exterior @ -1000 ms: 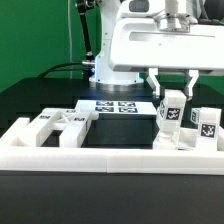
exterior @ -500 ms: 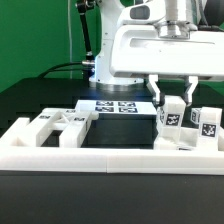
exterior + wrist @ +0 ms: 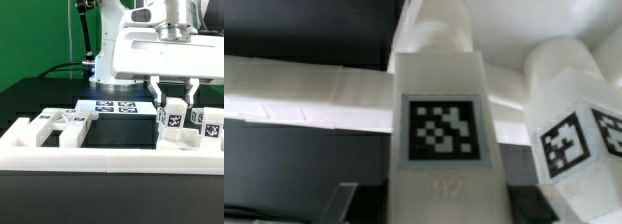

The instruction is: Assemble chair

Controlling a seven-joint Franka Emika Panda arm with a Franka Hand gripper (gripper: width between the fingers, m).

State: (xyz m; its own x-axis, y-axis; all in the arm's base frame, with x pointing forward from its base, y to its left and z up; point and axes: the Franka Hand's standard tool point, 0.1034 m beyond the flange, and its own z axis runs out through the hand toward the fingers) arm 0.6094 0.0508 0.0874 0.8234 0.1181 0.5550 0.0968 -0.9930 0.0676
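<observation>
My gripper (image 3: 172,97) hangs over the exterior view's right, closed. Its fingers (image 3: 155,93) grip the top of an upright white chair piece (image 3: 173,115) with a black-and-white tag. In the wrist view this piece (image 3: 445,130) runs down the middle, tag facing the camera, and a dark finger (image 3: 345,200) stands at its side. A second tagged white piece (image 3: 206,122) stands right beside it and also shows in the wrist view (image 3: 576,130). More white chair parts (image 3: 60,125) lie at the exterior view's left.
A long low white barrier wall (image 3: 110,155) runs along the front. The marker board (image 3: 115,105) lies at the back by the robot base (image 3: 105,70). The dark table surface (image 3: 115,130) shows between the parts.
My gripper has come down a little, with its fingers closed on the upright piece. The second tagged piece and the base at the right have shifted a little to the right.
</observation>
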